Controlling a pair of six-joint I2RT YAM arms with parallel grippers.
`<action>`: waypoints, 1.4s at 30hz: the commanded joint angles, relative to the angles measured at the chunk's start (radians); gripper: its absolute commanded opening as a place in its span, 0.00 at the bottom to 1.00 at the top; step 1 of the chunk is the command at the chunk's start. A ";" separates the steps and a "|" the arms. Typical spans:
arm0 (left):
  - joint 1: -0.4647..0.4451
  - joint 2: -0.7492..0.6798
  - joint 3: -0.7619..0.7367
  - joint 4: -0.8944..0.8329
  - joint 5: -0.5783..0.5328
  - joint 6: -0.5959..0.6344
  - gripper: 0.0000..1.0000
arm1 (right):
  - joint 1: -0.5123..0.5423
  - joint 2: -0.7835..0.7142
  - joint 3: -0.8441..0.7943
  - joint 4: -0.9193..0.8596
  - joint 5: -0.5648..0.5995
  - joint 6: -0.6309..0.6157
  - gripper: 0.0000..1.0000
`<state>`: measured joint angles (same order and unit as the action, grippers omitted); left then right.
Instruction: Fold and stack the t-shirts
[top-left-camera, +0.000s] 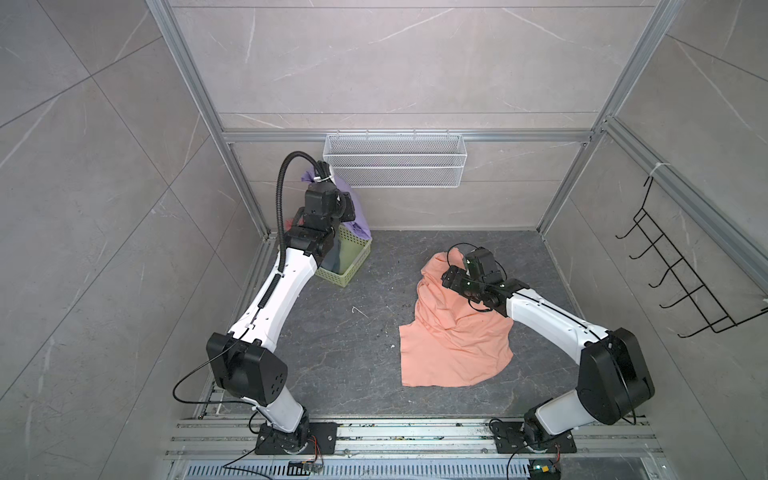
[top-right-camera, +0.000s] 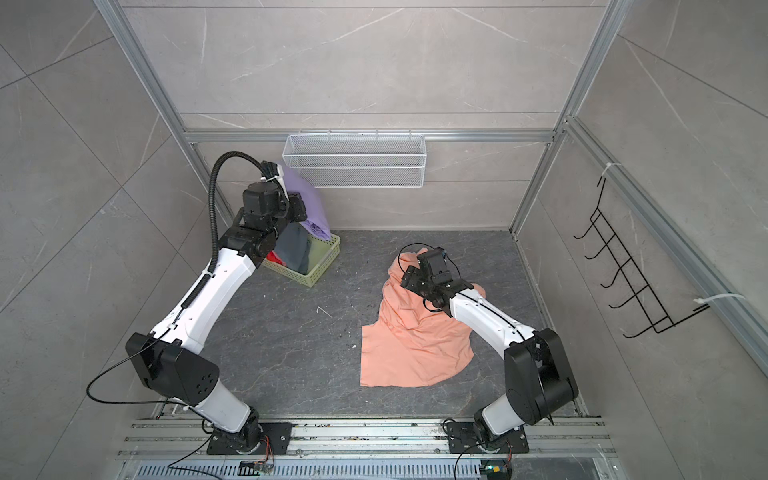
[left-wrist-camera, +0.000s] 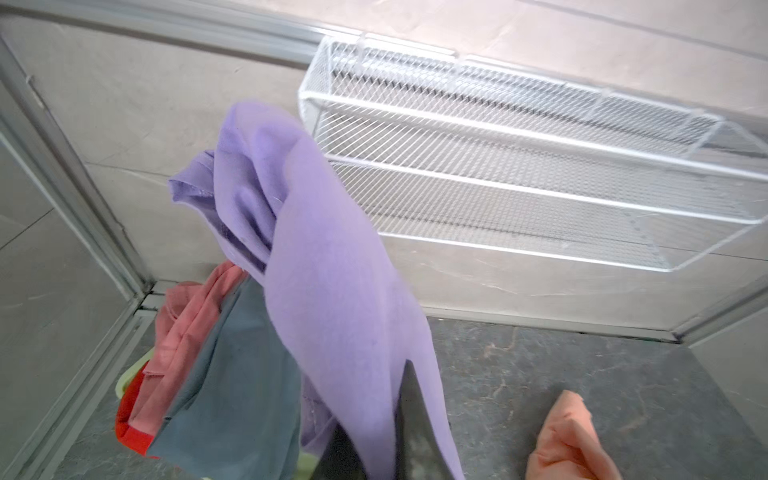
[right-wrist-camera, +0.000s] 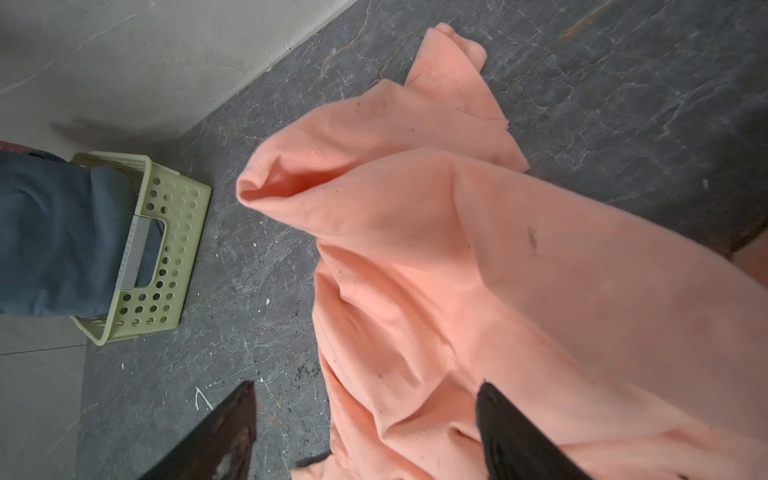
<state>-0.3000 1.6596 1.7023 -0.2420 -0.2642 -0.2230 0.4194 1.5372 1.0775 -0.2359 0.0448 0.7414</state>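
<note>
Fetching step: the left gripper, clamped on the lavender t-shirt, holds it above the basket; the right gripper gapes over the crumpled peach-orange t-shirt on the desk, which probably needs flattening next.

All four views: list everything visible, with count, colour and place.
dark grey marbled table: 1, dark grey, between the arms
pale yellow-green perforated plastic basket: 1, yellow-green, table's far left corner
peach-orange cloth t-shirt: 1, peach-orange, crumpled on the table, right of centre
lavender cloth t-shirt: 1, lavender, held up above the basket
grey cloth t-shirt: 1, grey, in the basket
dusty pink cloth t-shirt: 1, pink, in the basket
red cloth t-shirt: 1, red, in the basket
white wire mesh shelf: 1, white, back wall
black wire hook rack: 1, black, right wall
left gripper: 1, black, shut on the lavender t-shirt
right gripper: 1, black, open above the peach-orange t-shirt
</note>
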 joint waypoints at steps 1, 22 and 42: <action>0.048 0.102 -0.022 0.096 0.009 0.052 0.00 | 0.003 0.026 0.038 -0.045 -0.020 -0.029 0.83; 0.078 0.480 0.005 -0.063 0.062 -0.076 0.00 | 0.003 -0.011 0.009 -0.066 0.005 -0.032 0.82; -0.033 0.103 -0.033 -0.168 0.317 -0.080 0.72 | 0.004 0.130 0.159 -0.047 -0.023 -0.105 0.80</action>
<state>-0.2783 1.8679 1.6829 -0.3622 -0.0086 -0.3241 0.4194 1.6169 1.1851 -0.2760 0.0517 0.6579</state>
